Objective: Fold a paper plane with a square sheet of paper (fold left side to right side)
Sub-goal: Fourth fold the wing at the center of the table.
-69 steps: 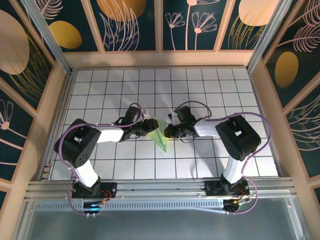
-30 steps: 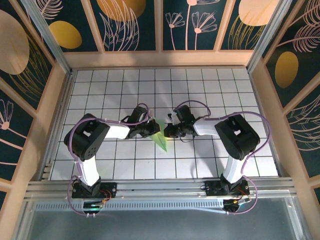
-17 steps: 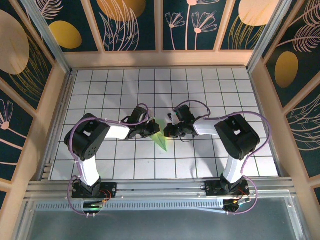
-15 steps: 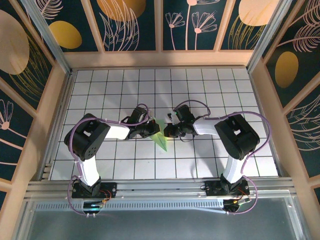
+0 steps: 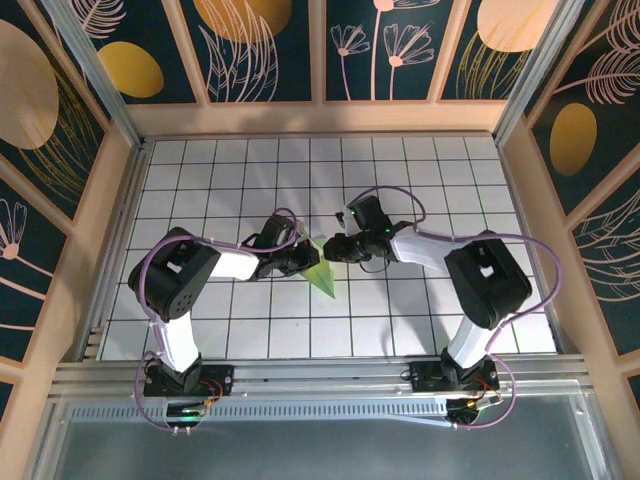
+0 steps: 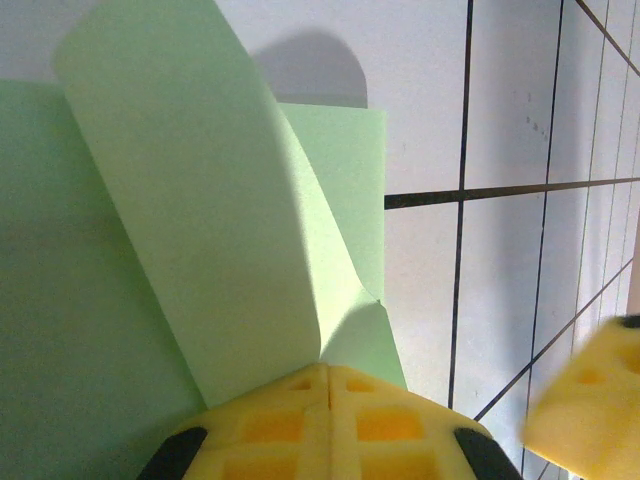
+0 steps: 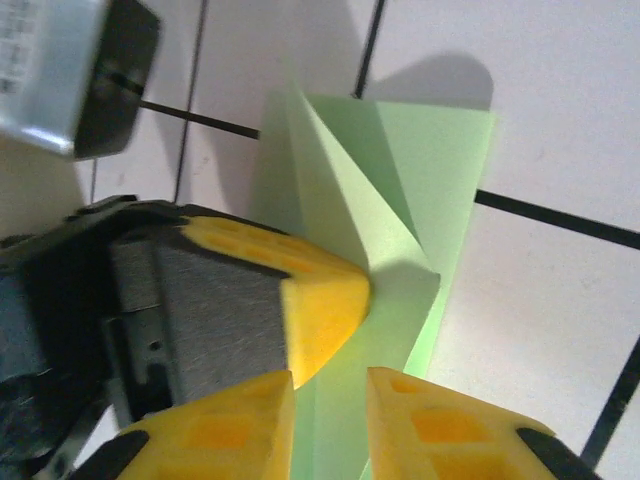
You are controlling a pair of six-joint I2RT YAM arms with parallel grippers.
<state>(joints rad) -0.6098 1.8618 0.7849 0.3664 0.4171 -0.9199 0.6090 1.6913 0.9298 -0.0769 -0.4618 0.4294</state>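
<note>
Left gripper (image 6: pixel 328 392) was squeezed shut, with its two yellow pads (image 6: pixel 270 425) pressed flat together. It looked like it was pinching the sheet of paper (image 5: pixel 322 278) at an edge, because a long piece of the paper stood up from the pads and curled over. Right gripper (image 7: pixel 330 385) was a little bit open. Its own two pads had a thin gap between them, and green paper showed through the gap. I could not tell if those pads touched the paper.

The sheet of paper was a small creased wedge. It lay on the white table (image 5: pixel 400 180) near the middle, right between the two grippers. Its point aimed toward the near edge of the table. Some of it lay flat and some of it was lifted.

I think the robot was in the middle of a fold, bringing the lifted piece across to the other side. A few things could go wrong from there. The paper was thin, so a hard or fast pull could rip it where the pads pinched. The lifted piece was curled, not straight, so it could land crooked and make a bad crease. Nothing seemed to press the flat part down, so the whole wedge could slide along with the pull. The two grippers were also very close together, so one could bump the other and knock the paper loose.
</note>
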